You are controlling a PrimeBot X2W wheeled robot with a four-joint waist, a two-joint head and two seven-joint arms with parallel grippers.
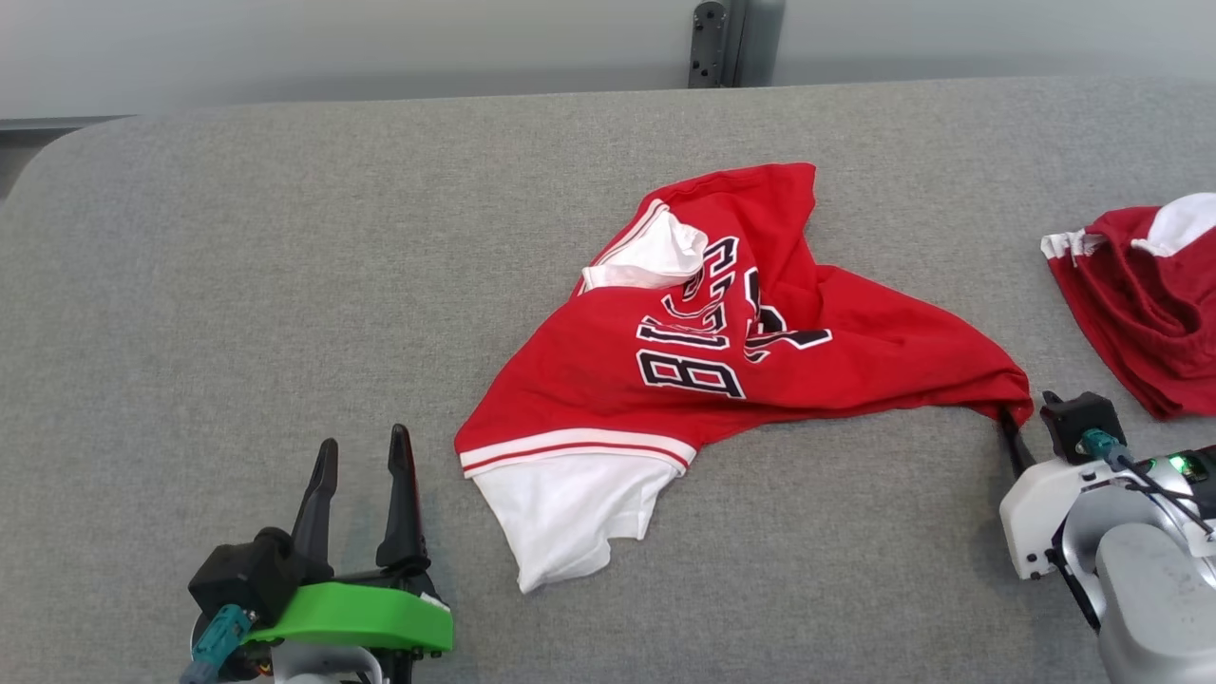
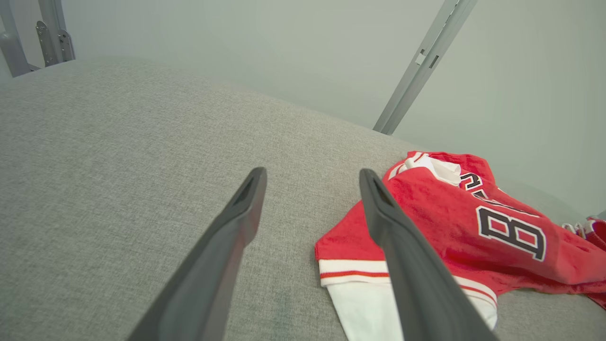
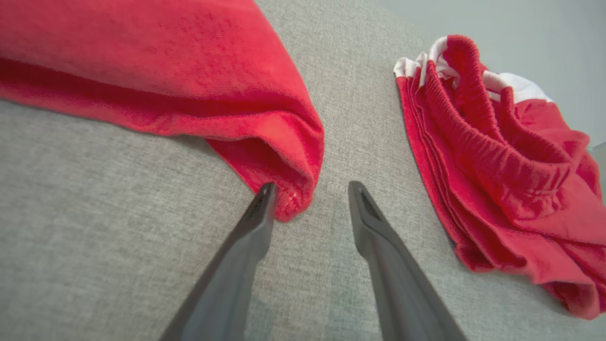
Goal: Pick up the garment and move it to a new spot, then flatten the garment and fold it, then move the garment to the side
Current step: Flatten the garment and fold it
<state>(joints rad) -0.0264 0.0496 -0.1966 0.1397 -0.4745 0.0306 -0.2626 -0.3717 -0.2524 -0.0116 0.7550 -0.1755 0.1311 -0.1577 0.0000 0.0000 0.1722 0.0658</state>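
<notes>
Two red items lie on the grey table (image 1: 237, 285): the jersey (image 1: 722, 351) mid-table, and a bundle (image 1: 1140, 294) at the far rt edge of the head view. Jersey is crumpled, not flat. Black-&-white lettering faces up, a white patch shows near its top, and a white section w/ a red-white striped band sticks out at the lower left, toward the robot. Its rt side tapers to a point that ends right at the rt gripper (image 3: 312, 185). In the rt wrist view that gripper's jaws stand apart. The jersey's corner tip sits between the fingers, against the one on that view's left, while the other finger is clear of cloth, so nothing is pinched. Bundle lies near, on that view's rt, w/ a ribbed elastic edge & white trim, not touching the jersey. Left gripper (image 1: 363, 437) is at the lower left over bare table, jaws spread wide and holding nothing. It is near the white section but apart from it in the head view. In the left wrist view one finger overlaps the striped band; can't tell contact from that angle.
</notes>
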